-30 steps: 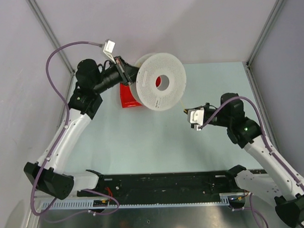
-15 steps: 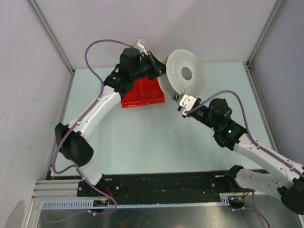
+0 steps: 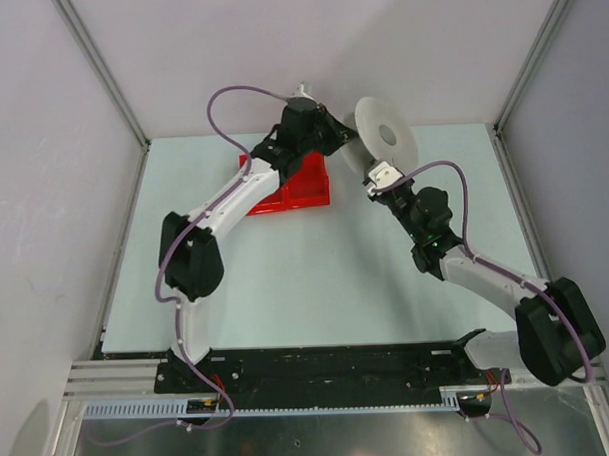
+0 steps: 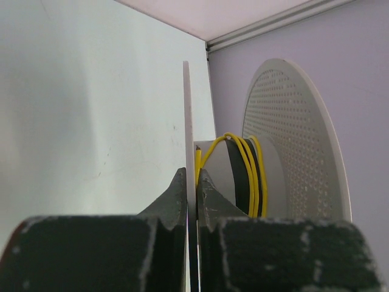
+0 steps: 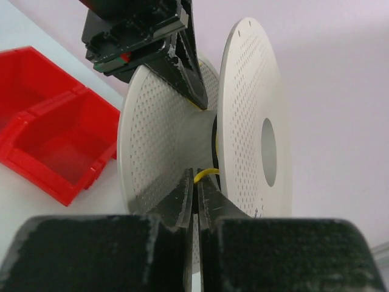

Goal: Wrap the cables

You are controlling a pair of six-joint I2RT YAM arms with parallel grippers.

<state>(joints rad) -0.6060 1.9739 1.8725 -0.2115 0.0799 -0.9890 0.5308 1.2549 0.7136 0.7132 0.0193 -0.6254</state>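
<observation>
1. Yellow wire (image 5: 205,173), cord-thick and smoothly curved, is partly wound. Several loops sit on the hub of the white perforated spool (image 3: 400,150). A free strand runs out to the right gripper (image 5: 196,182), whose fingers are pressed together on it at the mouth of the gap between the two flanges.
2. Holding the spool on edge is the left gripper (image 4: 191,182), pinched tight on the thin near flange (image 4: 186,109), with one finger reaching into the gap.
3. That hold looks narrow: two fingertips on a thin plate. A sideways pull from the strand could pivot the spool in the grip or slide it out.
4. If the strand slips through the right fingers, tension is lost. Wire this springy would probably loosen on the hub, and the loops could spill over a flange.
5. Too hard a pull risks the opposite: the strand stretching, kinking or tugging the spool askew.
6. The left finger inside the gap stands in the winding path, so the strand could snag on it or ride up over the flange edge instead of dropping onto the hub.
7. A red divided bin (image 3: 308,183) lies on the table (image 3: 316,268) just beside the spool, under the left arm.
8. The back wall (image 3: 328,47) is close behind, and the two wrists work near each other, leaving little room to swing either arm.
</observation>
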